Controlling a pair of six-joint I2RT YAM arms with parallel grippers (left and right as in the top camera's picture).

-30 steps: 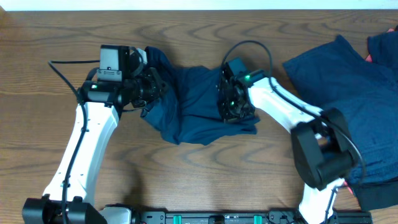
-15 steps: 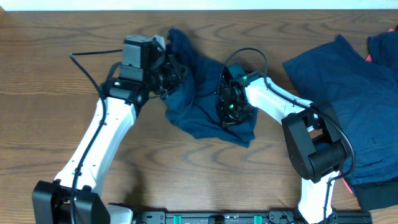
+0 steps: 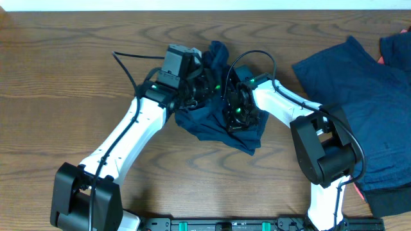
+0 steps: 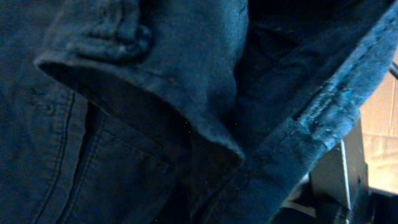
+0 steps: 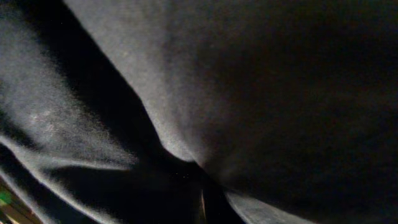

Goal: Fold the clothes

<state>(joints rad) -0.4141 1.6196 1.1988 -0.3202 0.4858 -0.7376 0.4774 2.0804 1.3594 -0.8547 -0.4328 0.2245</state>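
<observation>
A wrinkled dark navy garment lies bunched at the table's middle, folded over on itself. My left gripper is shut on its upper edge and holds that edge lifted, close beside the right gripper. My right gripper is shut on the garment's right part, low against the table. Navy cloth with a hem and seams fills the left wrist view. Dark folds of cloth that converge at the bottom fill the right wrist view. The fingers of both grippers are hidden by cloth.
More navy clothes lie spread at the right, reaching the table's right edge, with another dark piece at the lower right. Bare wooden table lies to the left and front. Both arms cross the middle.
My left gripper has carried the garment's left edge to the right, towards the right gripper. The garment is now narrower and bunched. The right gripper has barely moved.
</observation>
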